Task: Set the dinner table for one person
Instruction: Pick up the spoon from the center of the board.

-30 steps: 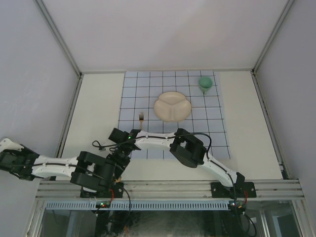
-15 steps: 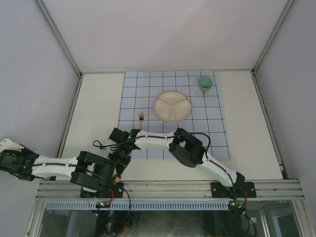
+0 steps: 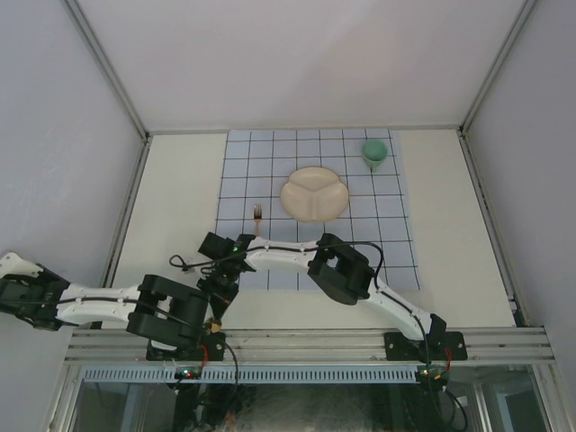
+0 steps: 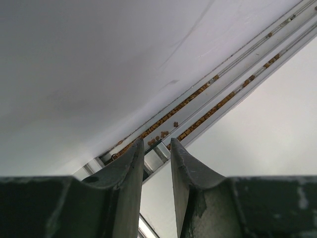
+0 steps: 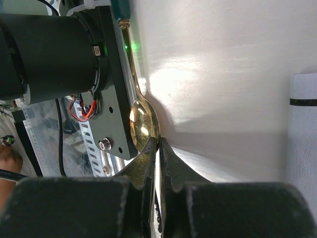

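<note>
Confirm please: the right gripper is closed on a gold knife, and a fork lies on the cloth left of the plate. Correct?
Not a knife: the right gripper is closed on a gold spoon, as the right wrist view shows. The fork lies left of the plate.

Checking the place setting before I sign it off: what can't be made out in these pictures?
- Right wrist view: the spoon, pinched by the right hand, has its handle end cut off by the top edge.
- Top view: that hand and spoon are partly lost among the overlapping arms.
- Top view: the fork is too small for detail, and the right arm hides its handle end.
- Left wrist view: the left hand faces only wall, frame and bare table top.
</note>
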Robot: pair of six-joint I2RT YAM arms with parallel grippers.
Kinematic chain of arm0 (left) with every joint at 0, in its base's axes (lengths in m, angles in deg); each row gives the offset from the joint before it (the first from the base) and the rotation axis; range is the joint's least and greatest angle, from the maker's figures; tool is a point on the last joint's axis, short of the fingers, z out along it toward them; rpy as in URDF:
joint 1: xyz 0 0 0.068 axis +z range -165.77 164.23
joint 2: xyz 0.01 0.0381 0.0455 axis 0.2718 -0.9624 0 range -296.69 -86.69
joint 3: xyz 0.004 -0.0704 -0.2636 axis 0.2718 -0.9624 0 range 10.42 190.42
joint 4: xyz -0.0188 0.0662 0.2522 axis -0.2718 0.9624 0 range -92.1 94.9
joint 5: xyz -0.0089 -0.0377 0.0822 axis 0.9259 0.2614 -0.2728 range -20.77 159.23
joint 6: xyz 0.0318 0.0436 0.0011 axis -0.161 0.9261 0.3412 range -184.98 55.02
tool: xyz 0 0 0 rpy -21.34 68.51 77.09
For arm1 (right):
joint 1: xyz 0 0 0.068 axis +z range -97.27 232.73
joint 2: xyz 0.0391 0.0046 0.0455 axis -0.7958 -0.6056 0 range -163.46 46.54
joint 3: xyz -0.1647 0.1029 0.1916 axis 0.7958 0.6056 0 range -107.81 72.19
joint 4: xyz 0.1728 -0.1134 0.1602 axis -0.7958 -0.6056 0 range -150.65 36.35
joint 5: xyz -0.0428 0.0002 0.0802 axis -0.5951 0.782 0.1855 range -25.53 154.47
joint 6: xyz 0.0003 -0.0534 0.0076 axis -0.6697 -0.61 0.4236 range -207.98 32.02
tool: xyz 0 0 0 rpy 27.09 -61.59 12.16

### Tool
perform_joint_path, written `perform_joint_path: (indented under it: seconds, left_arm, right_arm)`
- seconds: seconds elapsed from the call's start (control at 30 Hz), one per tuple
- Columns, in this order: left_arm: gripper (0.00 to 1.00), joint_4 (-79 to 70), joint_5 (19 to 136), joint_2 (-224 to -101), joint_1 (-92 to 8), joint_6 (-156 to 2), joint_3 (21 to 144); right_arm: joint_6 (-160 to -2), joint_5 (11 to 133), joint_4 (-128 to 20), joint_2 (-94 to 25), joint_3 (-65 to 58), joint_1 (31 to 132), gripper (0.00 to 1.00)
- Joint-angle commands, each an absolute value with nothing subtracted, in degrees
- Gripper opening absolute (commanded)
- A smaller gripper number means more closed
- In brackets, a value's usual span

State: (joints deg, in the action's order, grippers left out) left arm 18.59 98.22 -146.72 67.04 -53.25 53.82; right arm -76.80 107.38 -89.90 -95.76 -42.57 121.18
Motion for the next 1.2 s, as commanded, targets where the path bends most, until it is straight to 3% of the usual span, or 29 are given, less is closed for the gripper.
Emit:
perform_joint_path:
  seconds: [0.0,0.83,1.17]
  left_arm:
    - [0.32,16.7,95.3,-148.5,69.8,-56.5,57.8]
    - [0.33,17.4,97.1,-146.1,70.0,-56.4,57.8]
    - [0.35,16.9,100.9,-146.0,69.9,-55.9,56.8]
  right_arm:
    - [-77.9,109.2,-91.9,-95.3,-45.3,120.2,0.00]
    - [-76.7,107.0,-92.6,-92.1,-47.6,115.4,0.00]
    - [-77.2,98.3,-94.3,-88.8,-48.9,114.5,0.00]
